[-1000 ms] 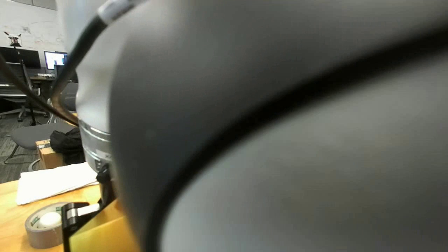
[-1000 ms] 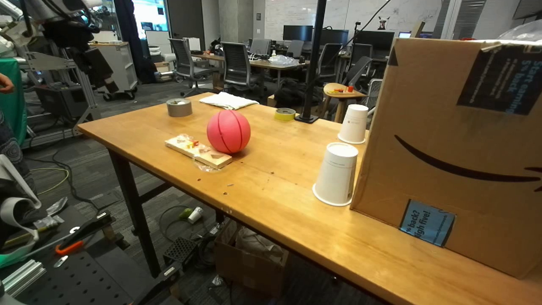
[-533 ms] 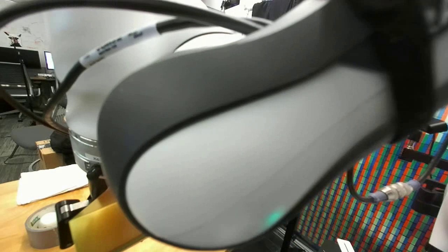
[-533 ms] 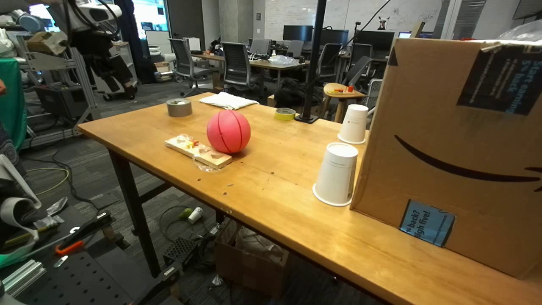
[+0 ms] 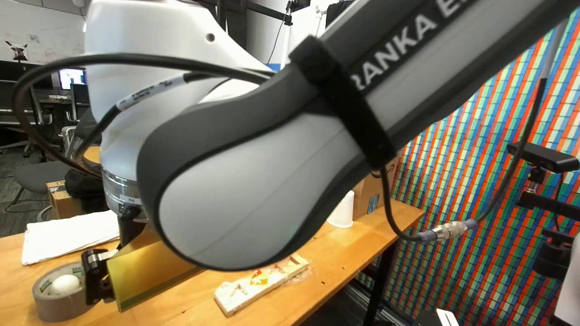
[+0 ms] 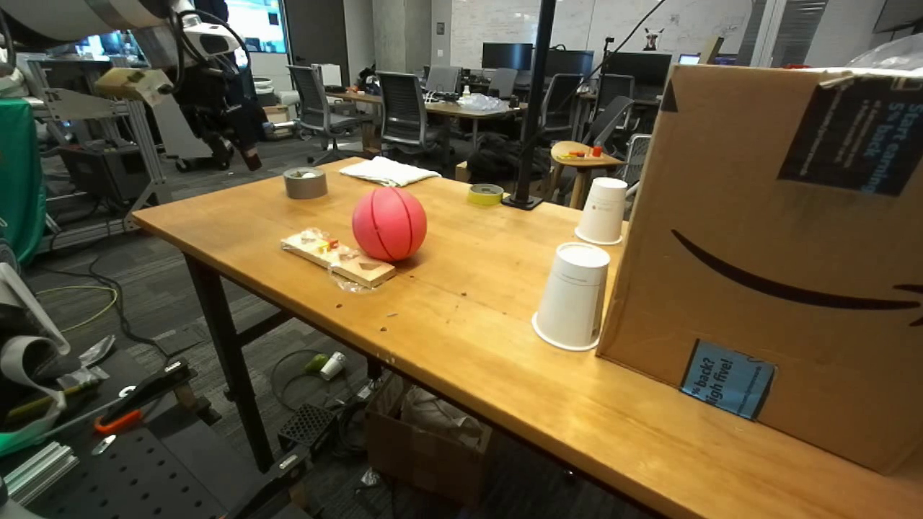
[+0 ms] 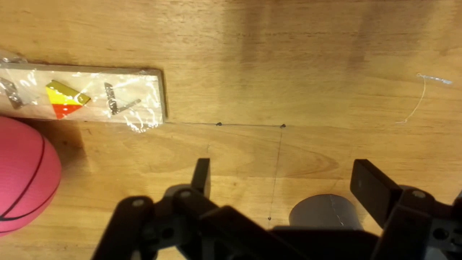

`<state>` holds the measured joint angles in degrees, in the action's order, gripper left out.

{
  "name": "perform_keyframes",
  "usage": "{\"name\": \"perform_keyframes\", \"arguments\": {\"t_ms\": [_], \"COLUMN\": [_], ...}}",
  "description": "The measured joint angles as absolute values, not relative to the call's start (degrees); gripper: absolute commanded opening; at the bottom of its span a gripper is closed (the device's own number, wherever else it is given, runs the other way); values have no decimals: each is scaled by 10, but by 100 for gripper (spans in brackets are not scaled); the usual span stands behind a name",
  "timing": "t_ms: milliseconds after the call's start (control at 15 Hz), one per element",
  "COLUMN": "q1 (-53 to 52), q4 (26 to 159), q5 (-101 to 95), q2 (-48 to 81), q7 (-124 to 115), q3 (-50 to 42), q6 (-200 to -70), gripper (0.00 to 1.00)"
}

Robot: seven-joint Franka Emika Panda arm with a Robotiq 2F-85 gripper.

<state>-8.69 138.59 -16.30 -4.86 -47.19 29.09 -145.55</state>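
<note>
Evidently, the pincer [image 7: 280, 178] hangs with its jaws spread wide, gripping nothing, near but apart from the tape roll [image 5: 61, 309] lying flat on the worktop [image 6: 490, 252]. A white ball [image 5: 65, 284] sits inside the tape roll, whose wall presumably stops it rolling. In the wrist view, the pincer covers part of the tape roll; the left edge cuts off the pink ball [image 7: 25, 175].

"RANKA E" can be read on the arm [image 5: 253, 194], "Start earning 5% back" and "High five!" on the box [image 6: 764, 231].
</note>
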Motion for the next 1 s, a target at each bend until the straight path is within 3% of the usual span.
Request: {"name": "perform_keyframes", "arguments": {"t_ms": [667, 1000], "q1": [-102, -102], "q4": [1372, 1377], "q5": [-167, -169], "q2": [9, -3], "q7": [-380, -390], "q3": [182, 146], "q6": [-1463, -1384], "gripper": [100, 100]}}
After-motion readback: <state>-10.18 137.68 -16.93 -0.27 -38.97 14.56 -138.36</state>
